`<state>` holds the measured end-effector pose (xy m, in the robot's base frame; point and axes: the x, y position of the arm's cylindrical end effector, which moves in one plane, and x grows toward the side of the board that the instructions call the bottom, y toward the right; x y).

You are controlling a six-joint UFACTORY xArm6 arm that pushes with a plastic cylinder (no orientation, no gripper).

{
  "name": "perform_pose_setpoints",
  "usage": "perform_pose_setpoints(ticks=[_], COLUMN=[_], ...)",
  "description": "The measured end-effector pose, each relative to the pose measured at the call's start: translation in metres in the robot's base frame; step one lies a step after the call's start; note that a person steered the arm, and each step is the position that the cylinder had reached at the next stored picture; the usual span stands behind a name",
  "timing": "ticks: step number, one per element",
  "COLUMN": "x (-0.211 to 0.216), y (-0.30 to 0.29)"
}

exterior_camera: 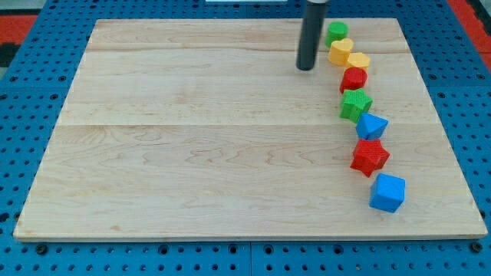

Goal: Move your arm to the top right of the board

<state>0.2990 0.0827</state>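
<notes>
My tip (307,67) rests on the wooden board (192,138) near the view's top, right of centre. It stands just left of a chain of blocks that runs down the board's right side: a green cylinder (336,32), a yellow block (341,51), a second yellow block (358,61), a red block (354,79), a green star-like block (355,104), a blue block (372,126), a red star (370,157) and a blue cube (387,192). The tip touches none of them; the nearest yellow block is a short gap to its right.
The board lies on a blue perforated table (31,92). Red areas show at the view's top corners (15,23). The board's right edge (441,115) lies beyond the chain of blocks.
</notes>
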Motion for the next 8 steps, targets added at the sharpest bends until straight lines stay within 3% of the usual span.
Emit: perform_pose_setpoints(ticks=[2,4,8], x=[-0.086,-0.086,-0.107], y=[-0.024,-0.031,0.011])
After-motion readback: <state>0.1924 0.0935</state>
